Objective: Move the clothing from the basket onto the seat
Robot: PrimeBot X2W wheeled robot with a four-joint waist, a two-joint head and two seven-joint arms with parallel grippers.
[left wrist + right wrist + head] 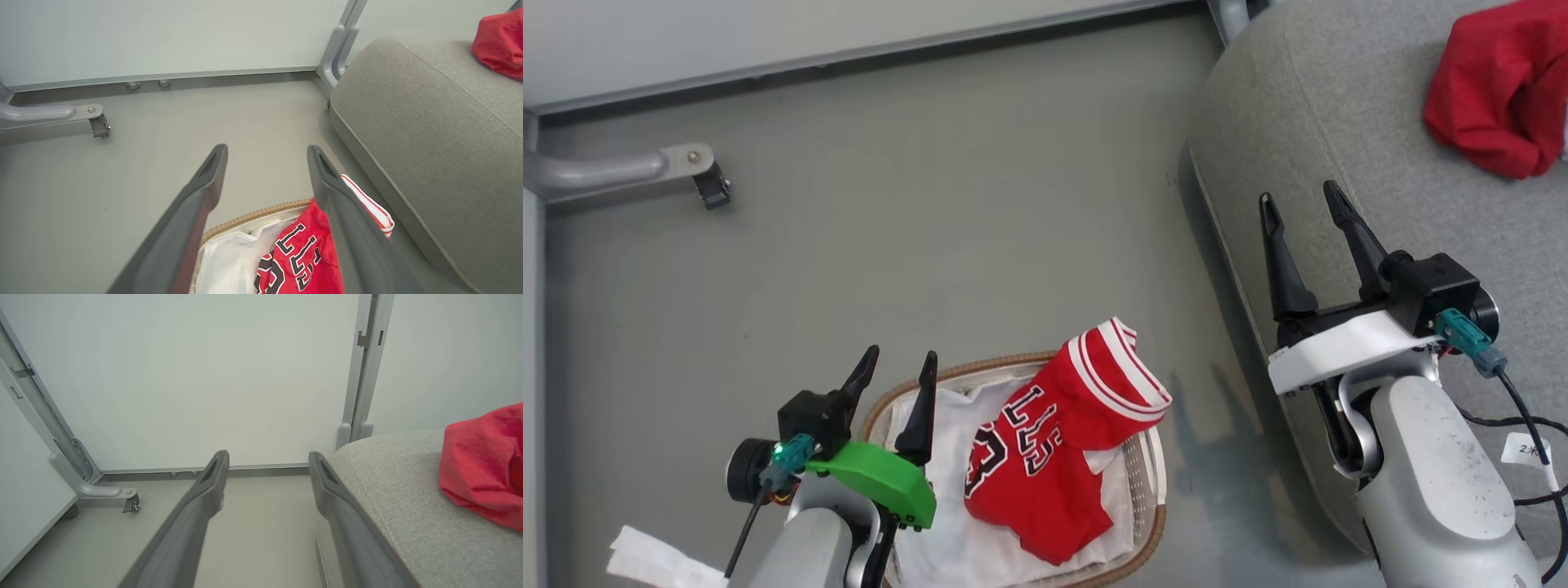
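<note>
A red garment with black-and-white lettering [1045,457] [302,257] lies over the right side of the basket [1147,523] [253,214], its white-striped hem hanging over the rim. The white liner [947,490] shows beside it. A second red garment [1499,98] [500,43] [482,465] rests on the grey seat [1339,139] [429,122] [400,498]. My left gripper [900,359] [265,151] stands open over the basket's left rim, holding nothing. My right gripper [1298,196] [267,455] is open and empty above the seat's left edge.
The basket stands on a grey floor [931,229] just left of the seat. A grey frame leg with a caster [707,175] [98,122] [130,502] sticks out at the far left. A pale wall panel [204,375] runs behind. A white scrap [654,559] lies by my left arm.
</note>
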